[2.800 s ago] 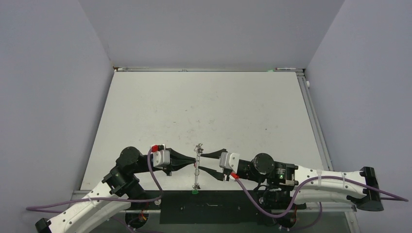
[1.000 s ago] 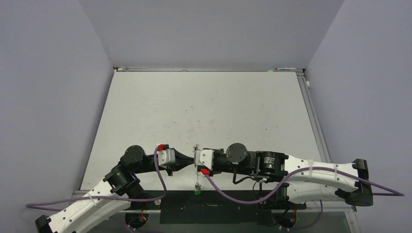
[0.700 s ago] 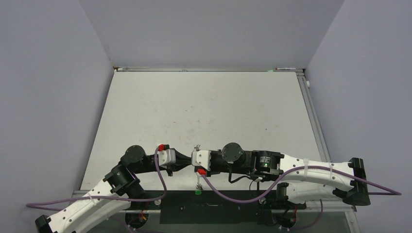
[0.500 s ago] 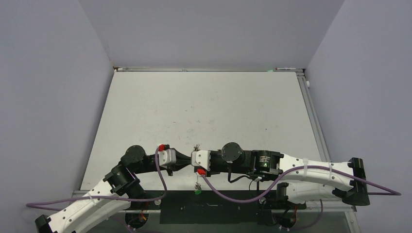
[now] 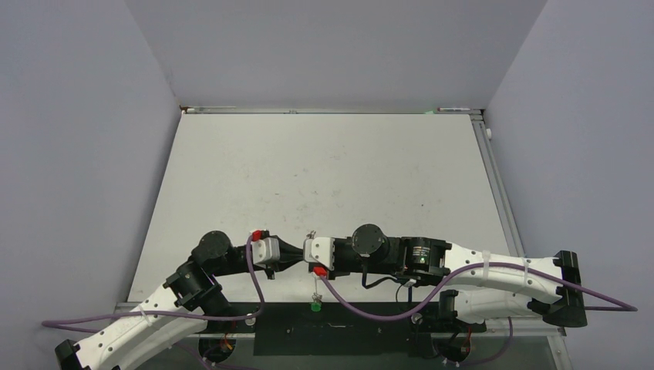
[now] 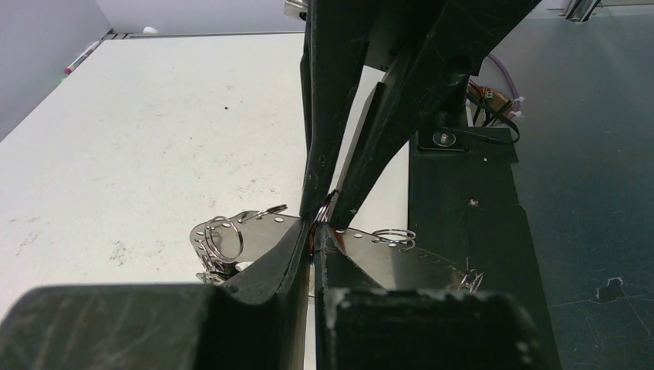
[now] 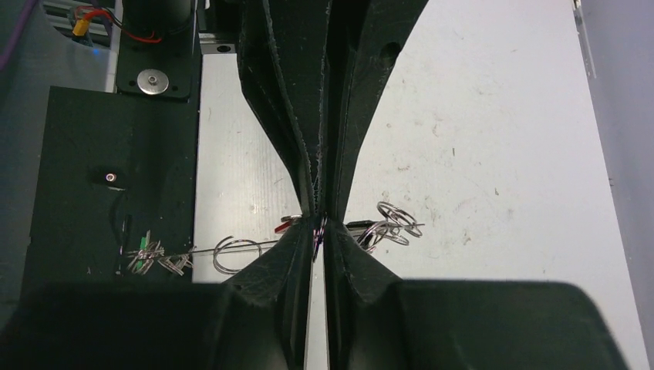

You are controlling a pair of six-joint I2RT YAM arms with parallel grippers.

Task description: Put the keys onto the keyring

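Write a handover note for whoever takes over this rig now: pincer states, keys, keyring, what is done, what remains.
Left pincer: shut on the flat silvery metal keyring.
Right pincer: shut on the same keyring, tip to tip with the left.
Small silvery key with green tag: at the keyring's near end, over the black base plate.
Done: keyring gripped by both.
To do: threading keys; whether any is on cannot be told.

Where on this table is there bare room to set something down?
Bare: the whole far and middle table, edge to edge. Crowded: the near-edge centre, where the left gripper and right gripper meet tip to tip on the keyring.
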